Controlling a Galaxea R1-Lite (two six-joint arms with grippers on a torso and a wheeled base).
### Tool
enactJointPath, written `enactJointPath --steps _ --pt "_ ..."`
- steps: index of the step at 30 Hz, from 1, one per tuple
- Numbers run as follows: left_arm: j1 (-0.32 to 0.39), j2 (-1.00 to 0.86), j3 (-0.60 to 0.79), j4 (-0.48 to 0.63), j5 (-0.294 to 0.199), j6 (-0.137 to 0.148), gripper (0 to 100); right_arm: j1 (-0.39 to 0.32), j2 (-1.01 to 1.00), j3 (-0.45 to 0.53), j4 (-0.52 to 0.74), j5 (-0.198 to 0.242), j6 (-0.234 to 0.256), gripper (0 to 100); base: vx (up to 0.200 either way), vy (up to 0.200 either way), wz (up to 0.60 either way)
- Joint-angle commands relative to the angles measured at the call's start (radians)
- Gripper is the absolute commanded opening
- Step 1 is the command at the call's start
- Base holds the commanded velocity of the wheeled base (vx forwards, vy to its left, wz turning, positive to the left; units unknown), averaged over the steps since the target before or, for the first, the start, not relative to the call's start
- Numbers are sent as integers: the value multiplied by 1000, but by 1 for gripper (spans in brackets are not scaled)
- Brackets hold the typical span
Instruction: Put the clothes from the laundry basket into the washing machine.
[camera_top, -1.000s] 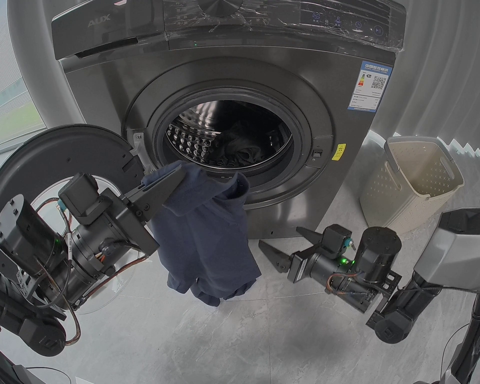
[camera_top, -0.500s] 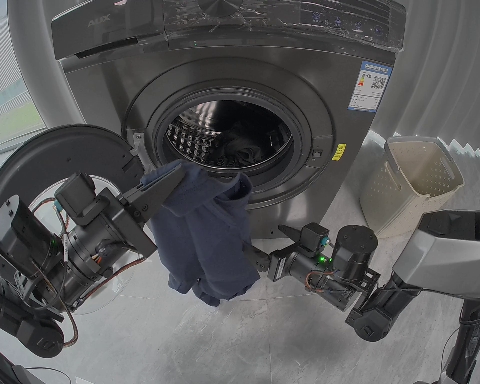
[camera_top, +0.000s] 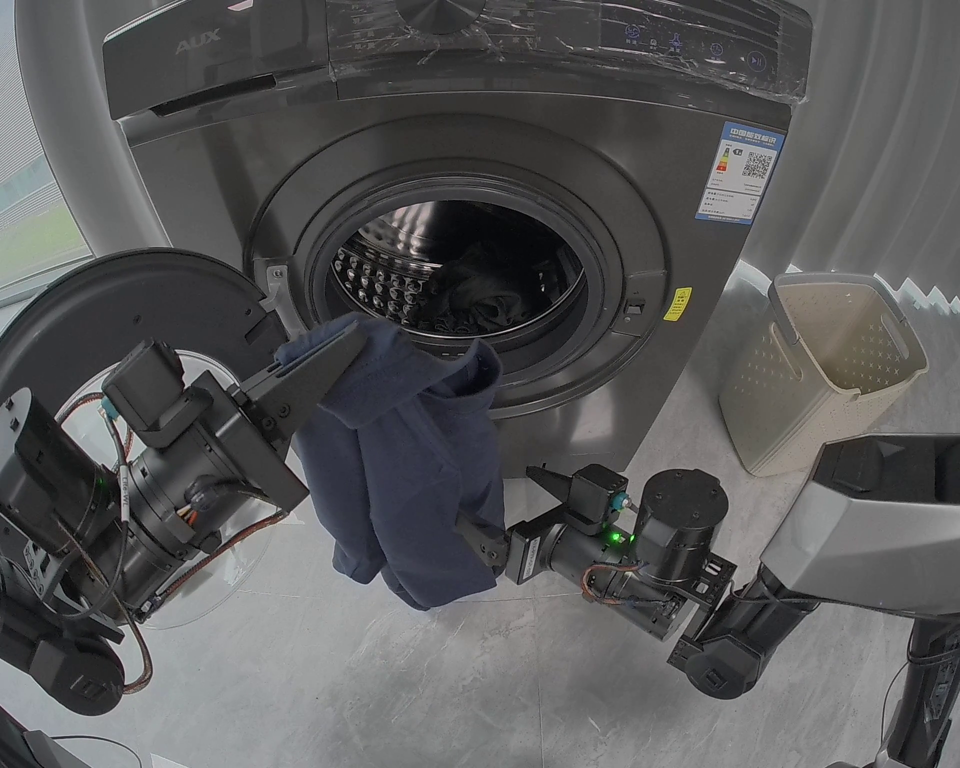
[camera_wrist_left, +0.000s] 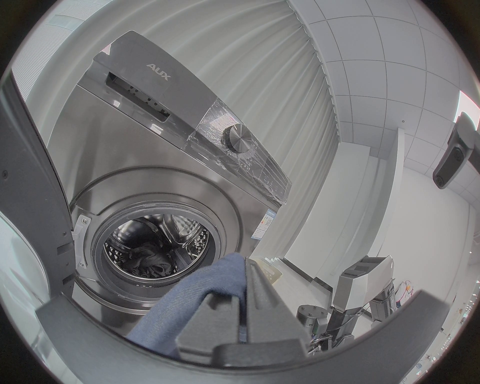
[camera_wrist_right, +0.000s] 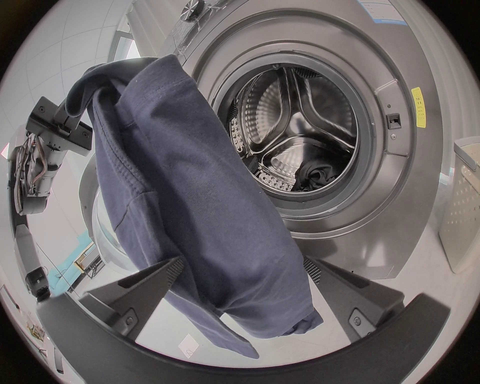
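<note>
- My left hand (camera_top: 340, 345) pinches the navy garment (camera_top: 410, 470), which hangs before the washing machine (camera_top: 640, 200) opening.
- My right hand (camera_top: 497, 497) is spread around its lower part.

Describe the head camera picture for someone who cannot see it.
The left gripper holds a dark blue garment hanging before the open washing machine, with dark clothes inside its drum. The open right gripper straddles the garment's lower part, and a pale laundry basket stands beside the machine.
</note>
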Motion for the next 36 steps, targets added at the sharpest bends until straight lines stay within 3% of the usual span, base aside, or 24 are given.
enactJointPath --steps 1,7,12,19,36 --pt "-1 -4 2 0 0 -1 0 -10 12 -26 -1 0 -1 100 0 0 0" --pt "-1 -6 8 0 -2 1 0 -32 -1 -94 6 16 -5 100 0 0 0" --pt "-1 -9 8 0 -2 1 0 -19 -2 -97 -4 62 -5 100 0 0 0" --pt "1 -6 10 0 -3 1 0 17 -7 -108 -13 78 -5 100 0 0 0" --pt "-1 -16 14 0 -9 1 0 -39 27 -148 -8 103 -13 100 0 0 0"
